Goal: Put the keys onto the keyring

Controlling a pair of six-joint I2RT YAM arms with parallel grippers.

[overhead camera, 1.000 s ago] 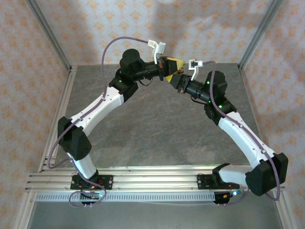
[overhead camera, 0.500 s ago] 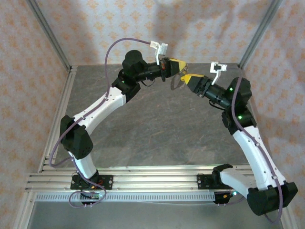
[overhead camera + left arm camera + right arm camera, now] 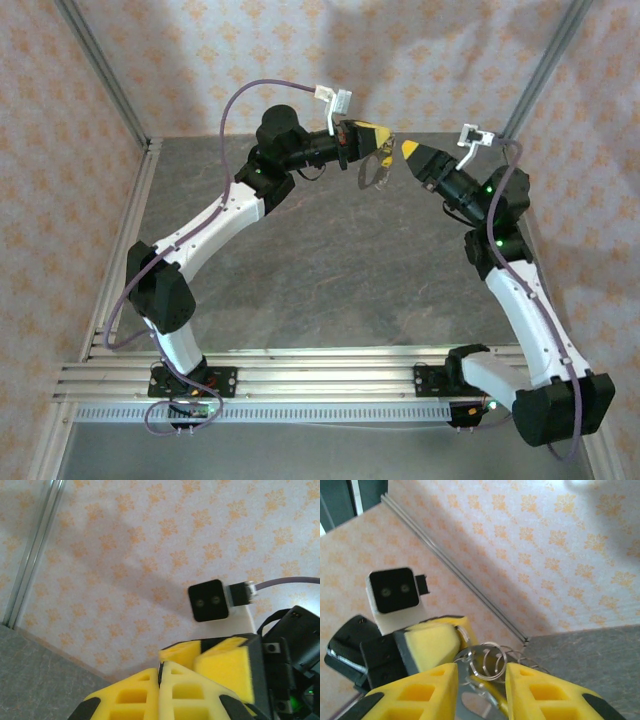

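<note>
My left gripper (image 3: 381,134) is raised over the back of the table, its yellow fingers shut. From them hangs the keyring (image 3: 368,177), a bunch of metal rings and flat pieces. In the left wrist view the pads (image 3: 172,682) press together on a thin dark edge. My right gripper (image 3: 408,151) faces it from the right, a short gap away. In the right wrist view my right gripper (image 3: 481,672) is open, with the keyring's coils (image 3: 488,661) and a flat metal key (image 3: 465,692) seen through the gap beyond the fingertips. No pad touches them. The left gripper's fingers (image 3: 431,642) sit just behind.
Grey stone-look tabletop (image 3: 340,270) lies far below both grippers. Patterned walls and metal frame posts (image 3: 545,65) close in behind and at the sides. An aluminium rail (image 3: 320,375) runs along the near edge by the arm bases.
The right gripper has let go, opened and drawn back to the right from the left gripper. The left gripper stays shut with the keyring and has barely moved.
</note>
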